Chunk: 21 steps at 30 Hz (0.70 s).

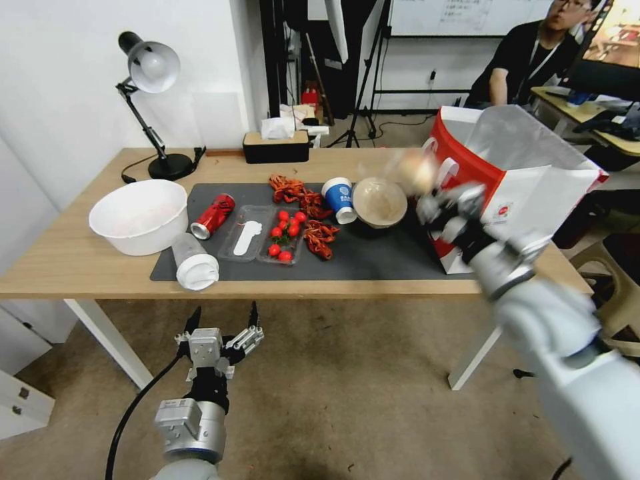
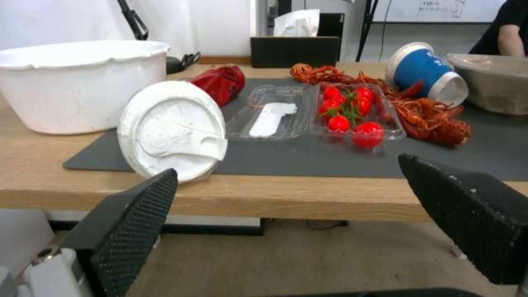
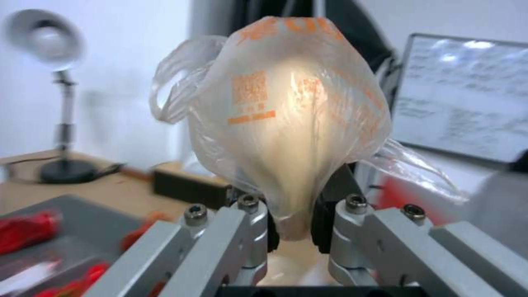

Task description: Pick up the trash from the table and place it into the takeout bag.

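My right gripper [image 1: 427, 193] is shut on the clear bag with the tan lump [image 3: 286, 123], held in the air beside the near corner of the takeout bag [image 1: 527, 180] at the table's right end. On the dark mat [image 1: 373, 257] lie the red can [image 1: 213, 215], the clear cup with white lid [image 1: 193, 261], the blue-white paper cup [image 1: 340, 199] and the beige bowl [image 1: 379, 201]. My left gripper [image 1: 225, 327] is held open in front of the table's front edge, facing the cup's lid [image 2: 171, 130].
A white tub [image 1: 141, 215], a desk lamp [image 1: 150, 73] and a black tissue box [image 1: 276, 145] stand on the table [image 1: 67, 260]. Crayfish shells [image 1: 313, 207] and a clear tray of cherry tomatoes [image 1: 283, 237] lie mid-mat.
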### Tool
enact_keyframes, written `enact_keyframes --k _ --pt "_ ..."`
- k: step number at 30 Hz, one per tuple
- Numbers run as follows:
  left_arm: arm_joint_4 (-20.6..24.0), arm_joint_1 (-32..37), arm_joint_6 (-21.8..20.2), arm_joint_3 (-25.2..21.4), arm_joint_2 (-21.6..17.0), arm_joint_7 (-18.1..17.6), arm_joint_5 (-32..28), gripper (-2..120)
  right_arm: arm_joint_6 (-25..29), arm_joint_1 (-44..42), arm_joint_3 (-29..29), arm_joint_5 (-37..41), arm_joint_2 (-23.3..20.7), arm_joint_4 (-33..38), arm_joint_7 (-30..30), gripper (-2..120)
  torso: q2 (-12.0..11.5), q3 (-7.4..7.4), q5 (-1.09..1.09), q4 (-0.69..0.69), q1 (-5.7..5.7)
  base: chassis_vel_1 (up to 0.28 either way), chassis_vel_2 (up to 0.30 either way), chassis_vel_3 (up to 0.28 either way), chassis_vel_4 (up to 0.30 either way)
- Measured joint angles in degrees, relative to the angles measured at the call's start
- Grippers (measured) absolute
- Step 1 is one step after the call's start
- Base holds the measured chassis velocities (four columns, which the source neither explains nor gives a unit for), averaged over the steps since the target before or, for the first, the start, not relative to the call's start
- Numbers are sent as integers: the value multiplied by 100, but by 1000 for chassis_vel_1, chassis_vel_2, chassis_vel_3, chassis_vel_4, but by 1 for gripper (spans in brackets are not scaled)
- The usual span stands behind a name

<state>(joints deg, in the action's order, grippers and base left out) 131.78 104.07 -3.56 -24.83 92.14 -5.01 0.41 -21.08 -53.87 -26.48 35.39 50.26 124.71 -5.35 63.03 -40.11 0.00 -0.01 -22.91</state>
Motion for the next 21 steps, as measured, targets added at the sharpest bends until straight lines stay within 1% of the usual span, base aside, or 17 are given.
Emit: enact_keyframes --k 2,3,5,7,9,11,12,13,15,17,18,20,21 --pt "2 0 5 0 0 0 -2 100 -232 527 12 169 -249 -334 -404 9 0 0 0 2 0 0 0 0 0" --pt "2 0 5 0 0 0 -2 100 -232 527 12 169 -249 -334 -404 9 0 0 0 2 0 0 0 0 0" --pt "12 0 19 9 0 0 -5 100 -367 788 43 222 -355 -558 -560 9 -1 0 2 3 -1 0 0 0 0" --pt "16 3 26 13 0 -1 -8 100 -622 1129 95 288 -477 -893 -915 9 -1 0 1 2 -2 0 0 0 0" --pt "21 5 26 11 0 -1 -9 100 -682 1150 96 307 -487 -921 -961 9 -1 0 0 2 -2 0 0 0 0" --pt "67 23 30 -11 0 -3 -30 100 -779 1161 97 382 -497 -970 -1040 17 -1 -1 1 0 -1 0 0 0 0" --pt "67 23 30 -11 0 -3 -30 100 -779 1161 97 382 -497 -970 -1040 17 -1 -1 1 0 -1 0 0 0 0" --pt "82 30 32 -20 0 -4 -38 100 -796 1158 97 396 -495 -988 -1066 22 -1 0 2 0 -1 0 0 0 0" --pt "85 32 32 -20 0 -5 -41 100 -800 1154 96 397 -489 -996 -1078 24 -1 0 1 1 -2 0 0 0 0" --pt "90 35 33 -24 0 -5 -47 100 -813 1150 92 399 -459 -1026 -1121 39 -1 0 0 1 -1 0 0 0 0" --pt "90 35 33 -24 0 -5 -47 100 -813 1150 92 399 -459 -1026 -1121 39 -1 0 0 1 -1 0 0 0 0" --pt "103 39 34 -27 0 -5 -47 100 -818 1149 77 403 -456 -1047 -1121 48 -1 0 0 1 -1 0 0 0 0" --pt "117 47 33 -31 0 -5 -50 100 -818 1138 65 404 -458 -1051 -1121 54 -1 0 -1 1 -1 0 0 0 0"
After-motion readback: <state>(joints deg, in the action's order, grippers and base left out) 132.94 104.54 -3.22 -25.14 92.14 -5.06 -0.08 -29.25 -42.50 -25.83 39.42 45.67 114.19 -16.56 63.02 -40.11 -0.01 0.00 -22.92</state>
